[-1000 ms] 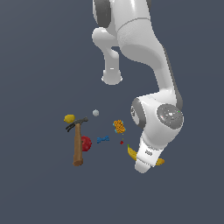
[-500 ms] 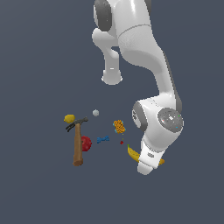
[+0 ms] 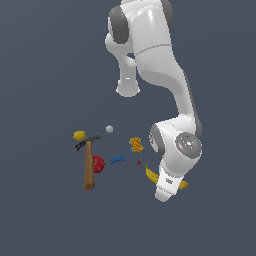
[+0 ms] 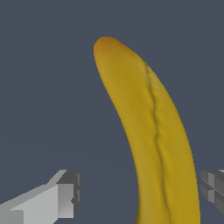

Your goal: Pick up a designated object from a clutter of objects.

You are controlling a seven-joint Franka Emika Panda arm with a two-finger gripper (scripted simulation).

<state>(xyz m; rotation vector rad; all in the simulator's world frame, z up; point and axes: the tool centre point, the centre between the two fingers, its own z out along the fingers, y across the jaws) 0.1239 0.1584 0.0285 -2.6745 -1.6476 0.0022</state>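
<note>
The arm stands low over the banana (image 3: 151, 175), which lies on the counter (image 3: 45, 225) well apart from the rest of the clutter, on the exterior view's right of the group. In the wrist view the hand (image 4: 142, 188) is spread, one finger (image 4: 65, 192) clear of the fruit on one side and the other finger (image 4: 212, 183) just beside its far flank; the banana (image 4: 153, 140) runs lengthwise between them, nearer the second finger. No contact is visible. The step in hand appears to be the final approach before the grasp, with the lift not yet begun. The next move calls for centring the fruit between the fingers, lowering if needed, then pressing them together across its narrow width. The nearest neighbours are an orange patterned lump (image 3: 136, 145) and a small red speck (image 3: 139, 162), both near but apart from the banana; the blue bone-shaped piece (image 3: 117, 159), red ball (image 3: 98, 164), hammer (image 3: 89, 165), yellow lump (image 3: 79, 135) and white ball (image 3: 109, 129) lie farther off. No counter edge is in view, so no corner can be cited; open room surrounds the fruit for a straight rise.
</note>
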